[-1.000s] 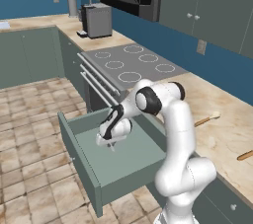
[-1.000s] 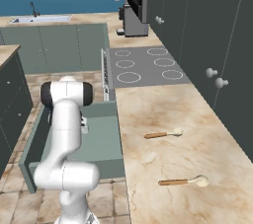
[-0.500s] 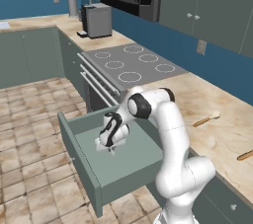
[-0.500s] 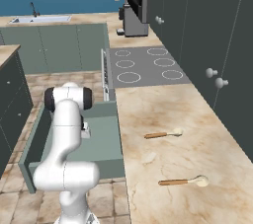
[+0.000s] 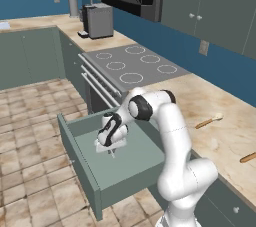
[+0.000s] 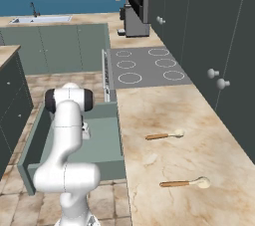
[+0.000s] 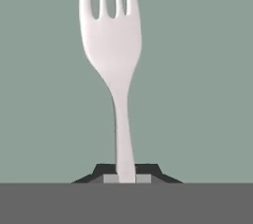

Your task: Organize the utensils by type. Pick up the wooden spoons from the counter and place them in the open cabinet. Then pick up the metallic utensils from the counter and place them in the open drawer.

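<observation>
The gripper (image 5: 111, 150) hangs low inside the open drawer (image 5: 142, 158), clamped tight on the handle of a fork (image 7: 111, 35). In the hand view the fork runs up from between the two fingertips (image 7: 104, 170), tines cut off at the top edge, against the plain grey-green drawer floor; whether the fork touches that floor cannot be told. In the left base view the fork is too small to make out under the hand, and in the right base view the arm's white links hide the gripper.

Beside the drawer, on the bench (image 6: 149, 115), lie two spoons. The far spoon (image 6: 165, 134) is closer to the drawer. The near spoon (image 6: 184, 183) lies well apart from it; in the left base view it is cut off at the frame's right edge.
</observation>
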Controlling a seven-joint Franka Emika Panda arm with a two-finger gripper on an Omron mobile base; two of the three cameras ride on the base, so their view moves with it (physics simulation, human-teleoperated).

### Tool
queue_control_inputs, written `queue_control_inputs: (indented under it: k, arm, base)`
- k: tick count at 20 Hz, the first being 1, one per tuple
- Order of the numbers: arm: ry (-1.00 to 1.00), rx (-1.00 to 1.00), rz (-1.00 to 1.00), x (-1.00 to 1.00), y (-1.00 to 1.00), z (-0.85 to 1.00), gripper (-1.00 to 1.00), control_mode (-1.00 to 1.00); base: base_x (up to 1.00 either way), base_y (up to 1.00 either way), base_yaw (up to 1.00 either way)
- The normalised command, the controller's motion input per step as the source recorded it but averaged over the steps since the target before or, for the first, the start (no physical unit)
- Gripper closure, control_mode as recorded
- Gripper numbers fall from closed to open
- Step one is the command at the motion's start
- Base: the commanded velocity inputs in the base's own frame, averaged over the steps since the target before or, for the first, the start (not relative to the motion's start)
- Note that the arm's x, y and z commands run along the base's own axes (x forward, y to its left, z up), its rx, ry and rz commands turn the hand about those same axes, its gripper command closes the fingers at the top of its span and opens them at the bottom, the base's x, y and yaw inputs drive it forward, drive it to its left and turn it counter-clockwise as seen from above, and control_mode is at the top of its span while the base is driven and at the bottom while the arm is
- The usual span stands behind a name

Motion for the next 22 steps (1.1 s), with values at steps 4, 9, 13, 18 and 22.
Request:
queue_control_inputs:
  k: [4, 9, 13, 18, 22]
  arm:
    - [0.03, 0.00, 0.00, 0.00, -0.10, 0.00, -1.00, -1.00]
    - [-0.01, 0.00, 0.00, -0.10, -0.12, 0.31, -1.00, -1.00]
    - [-0.05, 0.00, -0.02, -0.20, -0.05, 0.79, -1.00, -1.00]
    - [0.00, 0.00, -0.10, -0.23, -0.19, 1.00, -1.00, -1.00]
    - [0.00, 0.00, -0.12, -0.44, -0.33, 1.00, -1.00, -1.00]
  base:
    - [0.00, 0.00, 0.00]
    - [0.00, 0.00, 0.00]
    - [0.00, 0.00, 0.00]
    - [0.00, 0.00, 0.00]
    - [0.00, 0.00, 0.00]
